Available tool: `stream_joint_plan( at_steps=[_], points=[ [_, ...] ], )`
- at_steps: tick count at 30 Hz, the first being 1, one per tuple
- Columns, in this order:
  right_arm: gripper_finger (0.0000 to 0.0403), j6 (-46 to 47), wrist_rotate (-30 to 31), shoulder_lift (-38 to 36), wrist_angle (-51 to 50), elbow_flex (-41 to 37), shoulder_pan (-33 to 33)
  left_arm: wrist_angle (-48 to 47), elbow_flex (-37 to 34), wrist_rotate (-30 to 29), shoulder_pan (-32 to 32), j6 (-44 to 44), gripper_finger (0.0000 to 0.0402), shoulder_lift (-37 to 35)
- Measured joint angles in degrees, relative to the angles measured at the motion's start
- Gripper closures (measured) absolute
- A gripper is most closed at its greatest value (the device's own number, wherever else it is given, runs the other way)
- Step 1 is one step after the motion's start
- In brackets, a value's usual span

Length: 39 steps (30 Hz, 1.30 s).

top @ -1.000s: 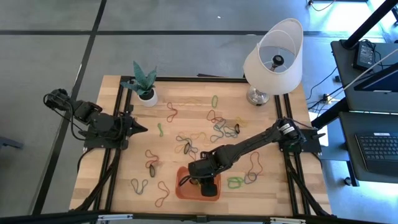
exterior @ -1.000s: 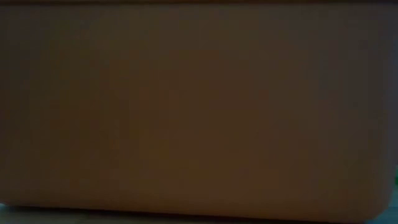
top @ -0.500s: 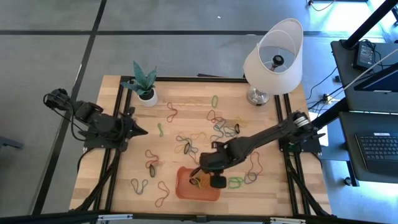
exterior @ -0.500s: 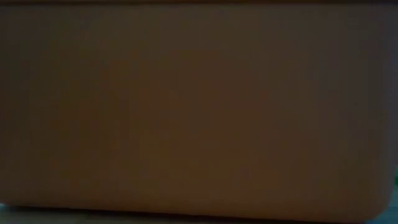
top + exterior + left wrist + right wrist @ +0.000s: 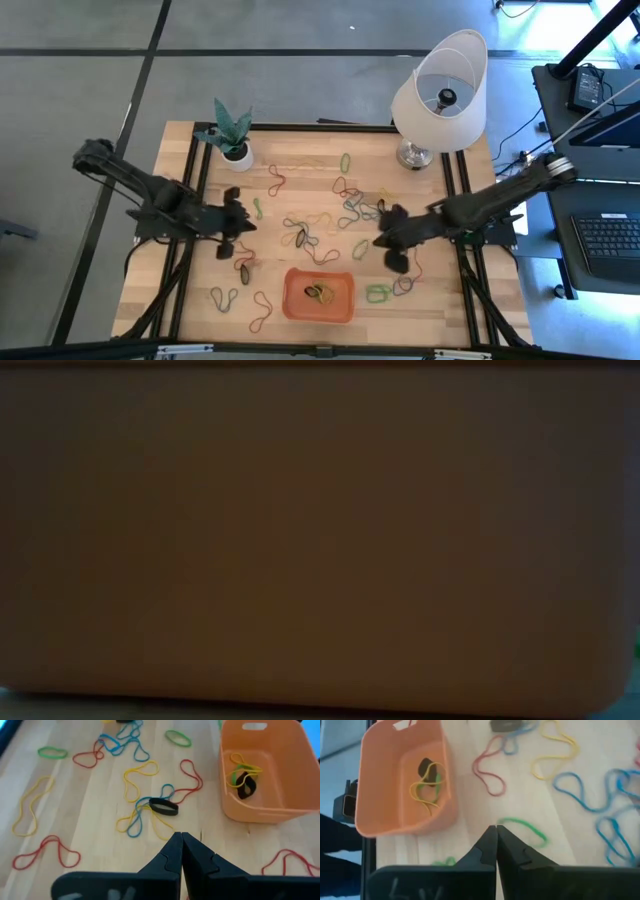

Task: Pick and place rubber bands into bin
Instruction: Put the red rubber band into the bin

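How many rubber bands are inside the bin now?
3, as far as visible: a yellow band, a green one and a black one, tangled together on the bin floor; more may hide beneath.

You are working on a table (image 5: 300,165) of pale wood planks with visible grain, smooth and faintly satin, set in a frame of matt black metal rails (image 5: 462,200). The bin (image 5: 318,294) near the front edge looks like smooth orange plastic with a soft, low sheen and rounded walls. The rubber bands (image 5: 137,775) scattered over the wood are thin, matt rubber; a flat black one (image 5: 163,806) looks thicker and duller. At the far right, you see a lamp (image 5: 440,85) with a white shade that looks like matt cloth or paper, on a shiny metal base. The plant pot (image 5: 238,157) at the far left is smooth and white. Both grippers' fingers (image 5: 490,851) are matt black plastic.
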Motion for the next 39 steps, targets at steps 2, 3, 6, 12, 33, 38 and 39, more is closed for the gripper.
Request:
stream_joint_plan(
  at_steps=[2, 3, 6, 12, 33, 38, 39],
  points=[
    [0.0400, 0.3, 0.1, -5.4, 0.3, -4.5, 0.0, -0.8, 2.1, -0.3, 0.2, -2.6, 0.0399, 3.7],
    [0.0401, 0.3, 0.5, -7.8, 0.8, -6.6, 0.0, -1.6, 3.3, -0.5, 0.6, -4.4, 0.0399, 5.5],
    [0.0399, -0.5, 2.1, -14.8, 1.2, -11.9, 0.0, -5.1, 6.7, -0.3, 2.3, -12.1, 0.0400, 10.7],
    [0.0396, -4.0, 4.0, -25.7, 2.4, -19.2, 0.0, -11.2, 9.6, 6.7, 6.7, -25.9, 0.0399, 19.1],
    [0.0394, -13.8, 3.8, -33.7, 2.7, -24.1, -1.8, -13.7, 9.6, 22.7, 7.1, -58.6, 0.0355, 43.3],
    [0.0394, -14.0, 2.9, -33.7, 2.6, -24.1, -1.8, -9.4, 9.6, 25.5, 5.8, -61.2, 0.0341, 46.6],
    [0.0394, -14.0, 2.8, -33.7, 2.6, -24.1, -1.8, -8.4, 9.6, 25.5, 5.7, -61.9, 0.0336, 47.0]
  ],
)
